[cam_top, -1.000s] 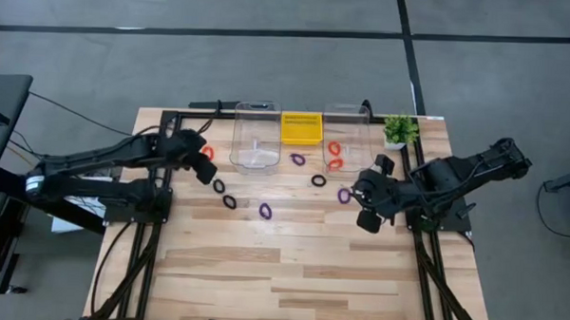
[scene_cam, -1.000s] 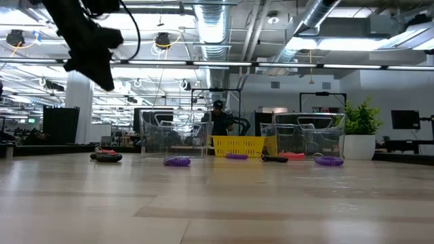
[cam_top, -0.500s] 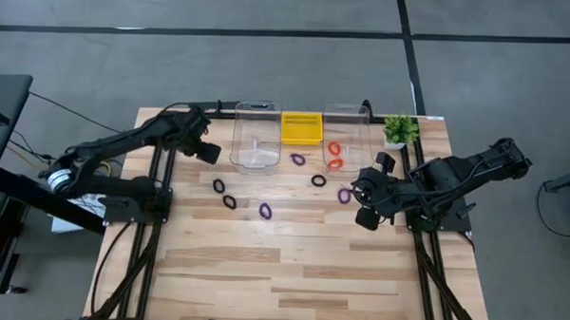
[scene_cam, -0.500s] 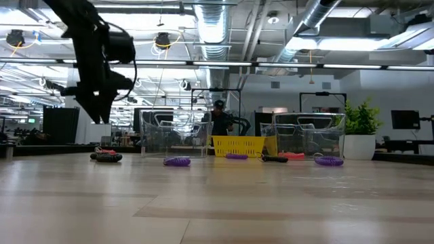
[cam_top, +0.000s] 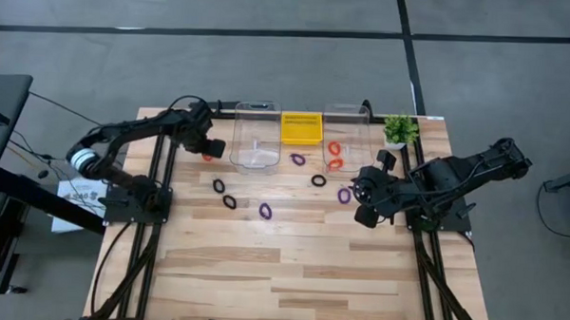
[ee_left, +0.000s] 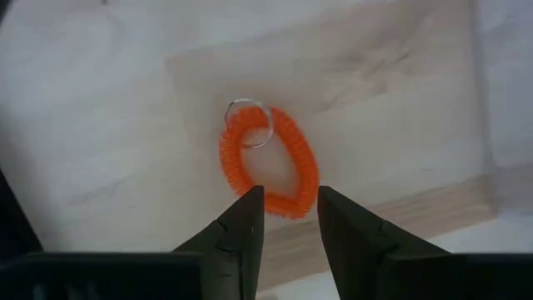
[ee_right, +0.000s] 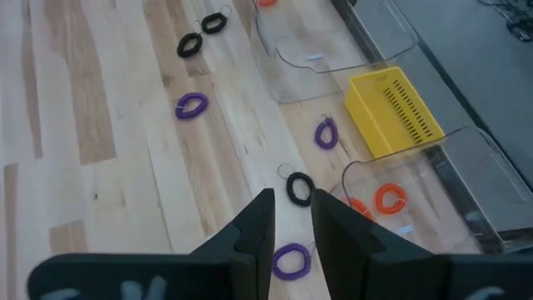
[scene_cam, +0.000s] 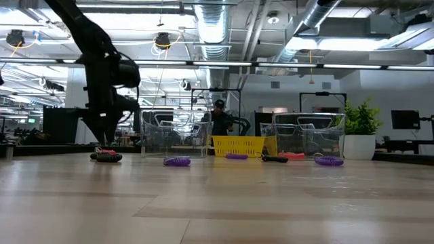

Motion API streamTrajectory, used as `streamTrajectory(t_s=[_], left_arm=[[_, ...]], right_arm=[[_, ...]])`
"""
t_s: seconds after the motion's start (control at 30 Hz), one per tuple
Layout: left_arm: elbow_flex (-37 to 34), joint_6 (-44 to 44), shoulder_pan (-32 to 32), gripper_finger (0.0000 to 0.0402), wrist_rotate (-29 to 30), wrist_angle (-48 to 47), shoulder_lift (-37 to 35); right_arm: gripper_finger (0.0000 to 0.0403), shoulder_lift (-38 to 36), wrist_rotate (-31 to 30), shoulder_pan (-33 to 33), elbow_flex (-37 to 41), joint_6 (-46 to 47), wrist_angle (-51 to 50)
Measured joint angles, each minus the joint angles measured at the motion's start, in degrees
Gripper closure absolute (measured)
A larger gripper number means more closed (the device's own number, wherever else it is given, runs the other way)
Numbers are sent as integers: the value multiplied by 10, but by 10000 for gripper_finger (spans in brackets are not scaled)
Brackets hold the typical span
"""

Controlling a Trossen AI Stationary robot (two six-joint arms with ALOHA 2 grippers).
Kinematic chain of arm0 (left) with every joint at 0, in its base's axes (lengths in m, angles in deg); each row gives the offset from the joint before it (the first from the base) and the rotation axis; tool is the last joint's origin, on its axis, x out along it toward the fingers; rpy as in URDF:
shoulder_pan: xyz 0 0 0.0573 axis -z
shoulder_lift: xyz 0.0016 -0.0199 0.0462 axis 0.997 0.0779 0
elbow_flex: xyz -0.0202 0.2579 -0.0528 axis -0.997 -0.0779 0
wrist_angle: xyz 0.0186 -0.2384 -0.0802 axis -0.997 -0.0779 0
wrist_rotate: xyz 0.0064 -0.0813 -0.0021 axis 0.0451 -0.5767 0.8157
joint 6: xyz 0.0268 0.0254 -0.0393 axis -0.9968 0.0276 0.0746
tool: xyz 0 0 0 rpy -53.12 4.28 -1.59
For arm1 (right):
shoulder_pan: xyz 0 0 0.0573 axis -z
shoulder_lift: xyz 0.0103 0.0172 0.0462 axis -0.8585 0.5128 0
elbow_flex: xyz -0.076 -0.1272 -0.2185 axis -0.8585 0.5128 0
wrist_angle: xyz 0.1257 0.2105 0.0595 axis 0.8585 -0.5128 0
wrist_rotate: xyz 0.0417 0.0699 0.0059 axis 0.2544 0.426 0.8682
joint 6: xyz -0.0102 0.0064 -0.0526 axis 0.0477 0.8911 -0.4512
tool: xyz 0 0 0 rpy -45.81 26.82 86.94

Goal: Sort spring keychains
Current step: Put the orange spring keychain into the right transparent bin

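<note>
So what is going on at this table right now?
A two-armed robot is sorting spring keychains by colour. The left gripper hangs over an orange keychain on the wood by the left clear bin, fingers apart, nothing held. The right gripper waits above the table's right side, holding nothing. Two orange keychains lie in the right clear bin; purple and black ones lie loose on the table. The yellow basket sits between the bins.
</note>
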Motion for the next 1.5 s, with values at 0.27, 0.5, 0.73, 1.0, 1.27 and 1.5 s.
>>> streamTrajectory(t_s=[0.27, 0.5, 0.73, 1.0, 1.27, 1.5], left_arm=[[0, -1, -18, 291, 4, 26, 38], [0, -1, -18, 290, 9, 32, 41], [0, 1, -18, 289, 10, 33, 27], [0, 3, -18, 289, 50, 13, -29], [-22, 5, -21, 289, 32, 16, -33], [-51, 17, -20, 289, 41, 52, -34]], right_arm=[[331, 0, 3, 0, 0, 13, 0], [331, 0, 4, 0, 0, 15, 0], [331, 0, 4, 0, 0, 16, 0], [331, 0, 5, 0, 0, 16, 0], [331, 0, 5, 0, 0, 16, 0], [331, 0, 5, 0, 0, 16, 5]])
